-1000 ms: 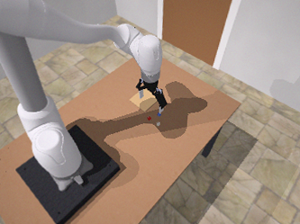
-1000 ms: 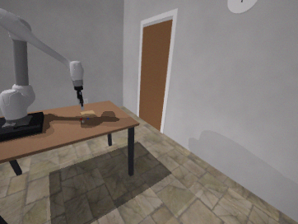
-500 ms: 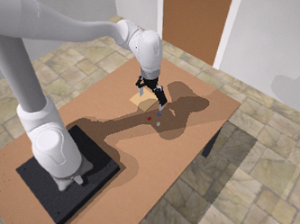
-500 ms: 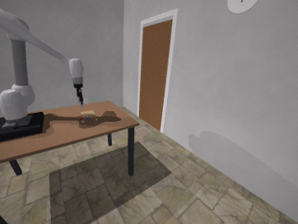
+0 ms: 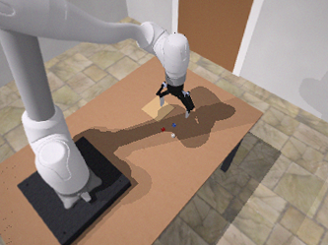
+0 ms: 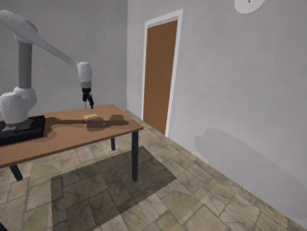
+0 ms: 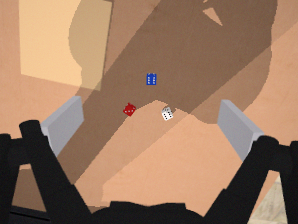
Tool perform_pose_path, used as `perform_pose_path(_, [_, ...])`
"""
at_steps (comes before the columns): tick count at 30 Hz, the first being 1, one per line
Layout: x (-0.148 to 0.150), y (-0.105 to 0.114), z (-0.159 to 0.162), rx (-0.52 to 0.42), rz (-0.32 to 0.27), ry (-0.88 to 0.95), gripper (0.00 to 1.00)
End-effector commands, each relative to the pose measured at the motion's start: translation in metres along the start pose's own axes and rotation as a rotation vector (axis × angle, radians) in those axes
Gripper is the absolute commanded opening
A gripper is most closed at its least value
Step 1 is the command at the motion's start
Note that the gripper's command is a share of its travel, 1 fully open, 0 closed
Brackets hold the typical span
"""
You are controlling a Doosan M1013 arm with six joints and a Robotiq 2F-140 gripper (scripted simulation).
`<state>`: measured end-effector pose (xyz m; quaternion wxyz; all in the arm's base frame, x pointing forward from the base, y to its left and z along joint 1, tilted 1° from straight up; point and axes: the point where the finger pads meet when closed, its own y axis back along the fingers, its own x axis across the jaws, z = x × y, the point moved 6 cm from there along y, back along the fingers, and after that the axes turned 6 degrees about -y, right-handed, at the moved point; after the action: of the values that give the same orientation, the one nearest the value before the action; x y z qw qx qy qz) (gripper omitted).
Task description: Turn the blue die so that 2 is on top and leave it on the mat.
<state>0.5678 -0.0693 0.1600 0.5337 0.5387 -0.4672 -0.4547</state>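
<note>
The small blue die [image 7: 152, 79] lies on the bare table, off the pale tan mat [image 7: 65, 42], which is up and to the left in the wrist view. A red die [image 7: 129, 109] and a white die [image 7: 167, 113] lie just below the blue one. All three dice sit apart from each other. In the top view the blue die [image 5: 174, 124], red die [image 5: 163, 129] and white die [image 5: 173, 135] lie in the arm's shadow, beside the mat [image 5: 157, 107]. My gripper [image 7: 150, 110] hangs open and empty well above the dice; it also shows in the top view [image 5: 175, 103].
The arm's black base plate [image 5: 72, 190] sits at the near end of the table. The table's far edge is beyond the mat. A brown door [image 5: 213, 26] stands in the wall behind.
</note>
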Motion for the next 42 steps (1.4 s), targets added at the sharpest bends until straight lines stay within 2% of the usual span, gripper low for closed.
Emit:
perform_pose_path(1, [0.000, 0.000, 0.000, 0.000, 0.000, 0.000, 1.00])
perform_pose_path(8, [0.000, 0.000, 0.000, 0.000, 0.000, 0.005, 1.00])
perform_pose_path(11, [0.000, -0.002, 0.000, 0.000, 0.000, 0.067, 1.00])
perform_pose_path(15, [0.001, -0.007, 0.000, 0.000, 0.000, 0.284, 1.00])
perform_pose_path(18, [0.001, -0.008, 0.000, 0.000, 0.000, 0.302, 1.00])
perform_pose_path(20, [0.002, -0.012, -0.001, 0.000, 0.000, 0.457, 1.00])
perform_pose_path(30, [0.003, -0.022, -0.001, 0.000, 0.000, 0.888, 1.00])
perform_pose_path(31, [0.003, -0.022, -0.001, 0.000, 0.000, 0.890, 1.00])
perform_pose_path(32, [0.004, -0.025, -0.001, 0.000, 0.000, 0.976, 1.00])
perform_pose_path(35, [0.004, -0.025, -0.001, 0.000, 0.000, 0.992, 1.00])
perform_pose_path(37, [0.004, -0.029, -0.001, 0.000, 0.000, 1.149, 1.00])
perform_pose_path(42, [0.005, -0.034, -0.001, 0.000, 0.000, 1.343, 1.00])
